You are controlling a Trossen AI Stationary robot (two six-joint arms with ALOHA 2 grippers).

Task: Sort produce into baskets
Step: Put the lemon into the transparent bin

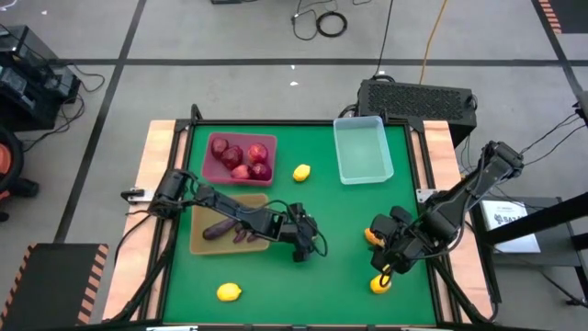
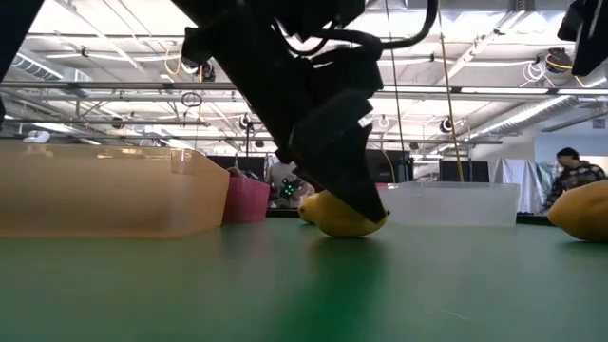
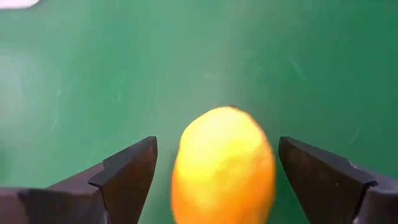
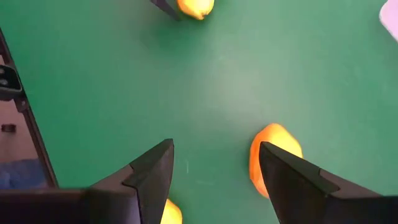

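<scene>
Lemon (image 3: 224, 167) cut off at left wrist frame edge. Left gripper (image 1: 303, 241) hides it from above. Lemon (image 2: 581, 211) cropped in low view.

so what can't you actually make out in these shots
- High view: the yellow lemon-like fruit under the left gripper is hidden by the arm; the left wrist view shows it, between open fingers.
- High view: an orange fruit beside the right gripper is partly covered by it.
- Low view: a yellow fruit is cut off by the edge.
- High view: the dark purple vegetables on the flat tan tray are too small to count.
</scene>
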